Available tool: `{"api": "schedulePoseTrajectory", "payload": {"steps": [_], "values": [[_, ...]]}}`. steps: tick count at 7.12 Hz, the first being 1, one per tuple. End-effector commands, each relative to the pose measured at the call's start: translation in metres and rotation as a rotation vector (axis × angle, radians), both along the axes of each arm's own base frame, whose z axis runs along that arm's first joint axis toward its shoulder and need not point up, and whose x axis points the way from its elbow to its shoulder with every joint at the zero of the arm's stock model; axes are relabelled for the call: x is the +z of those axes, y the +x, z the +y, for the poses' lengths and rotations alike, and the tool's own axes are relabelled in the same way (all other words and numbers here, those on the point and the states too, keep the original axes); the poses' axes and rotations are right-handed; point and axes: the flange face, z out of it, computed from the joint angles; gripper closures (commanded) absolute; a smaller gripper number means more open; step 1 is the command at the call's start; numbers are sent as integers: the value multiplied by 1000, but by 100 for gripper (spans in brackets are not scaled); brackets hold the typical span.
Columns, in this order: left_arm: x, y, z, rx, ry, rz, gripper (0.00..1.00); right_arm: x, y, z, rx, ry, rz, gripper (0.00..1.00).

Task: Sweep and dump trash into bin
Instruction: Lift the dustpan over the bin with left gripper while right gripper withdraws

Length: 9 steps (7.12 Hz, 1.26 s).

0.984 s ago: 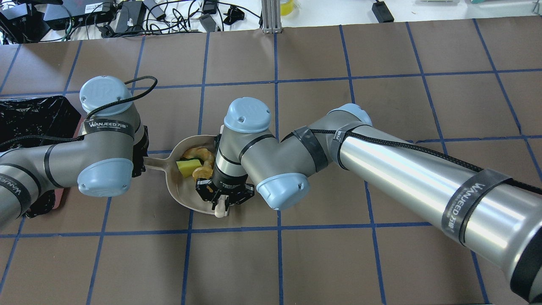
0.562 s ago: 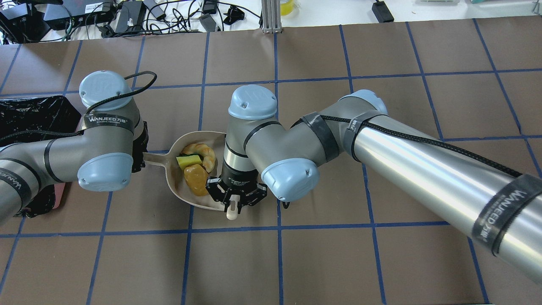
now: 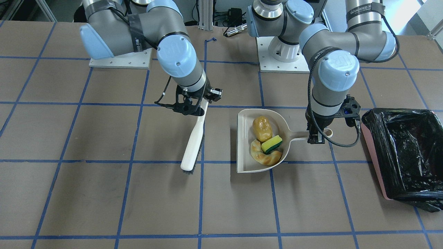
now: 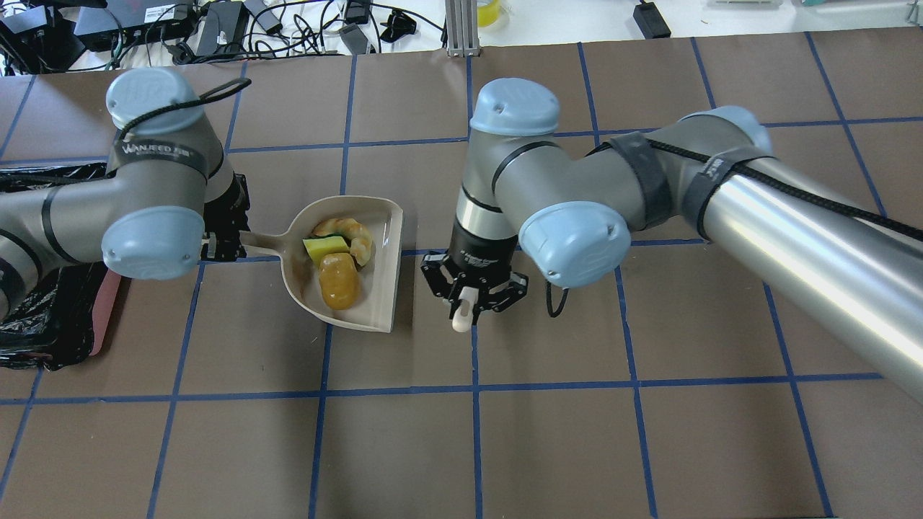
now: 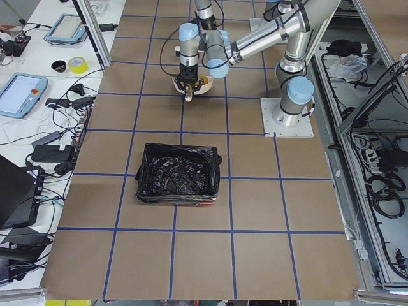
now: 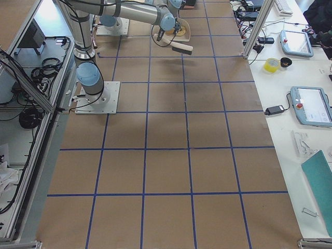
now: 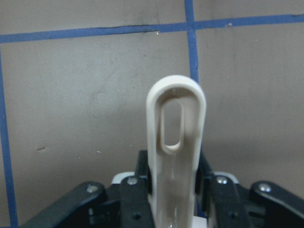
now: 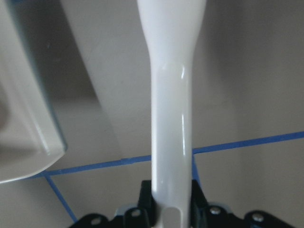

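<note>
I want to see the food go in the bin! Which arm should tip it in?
Left. The left pincer grips the dustpan holding all the trash, beside the bin. The right pincer holds only the brush.

Right tool (image 4: 472,292) swung brush (image 3: 194,138) clear of dustpan (image 4: 382,267); dustpan shifted farther from robot, trash (image 4: 339,281) now unobstructed.

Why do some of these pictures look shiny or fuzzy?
Right wrist view: the brush handle sits so close it looks soft, with a glare streak; left wrist view: the dustpan handle is slightly blurred; overhead view: light glares off the right arm; front-facing view: the black liner of the bin glints.
</note>
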Motion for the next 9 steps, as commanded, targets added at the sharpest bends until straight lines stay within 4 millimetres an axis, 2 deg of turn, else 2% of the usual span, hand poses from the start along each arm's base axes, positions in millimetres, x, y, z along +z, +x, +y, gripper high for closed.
{"api": "schedulePoseTrajectory", "payload": {"steps": [1,2,3,4,5,6,7,8,9], "values": [[68,26,-30,31,-10,57,100,0,-114,-55,-2,-45,63,100],[88,77,-39,76,-56,124,100,1,-166,-73,60,-59,61,100],[105,143,-40,139,-69,123,100,-4,-218,-85,130,-61,119,100],[125,181,-44,175,-92,116,100,-4,-266,-105,191,-55,177,100],[140,206,-50,182,-120,104,100,-4,-301,-126,217,-59,191,100],[142,258,-47,178,-121,88,100,-35,-342,-137,273,2,226,100],[143,328,-28,134,-114,68,100,-35,-381,-131,216,22,218,100],[136,380,-16,136,-107,58,100,-42,-398,-124,210,47,197,100],[137,413,-20,78,-120,25,100,-46,-401,-122,248,36,189,100]]}}
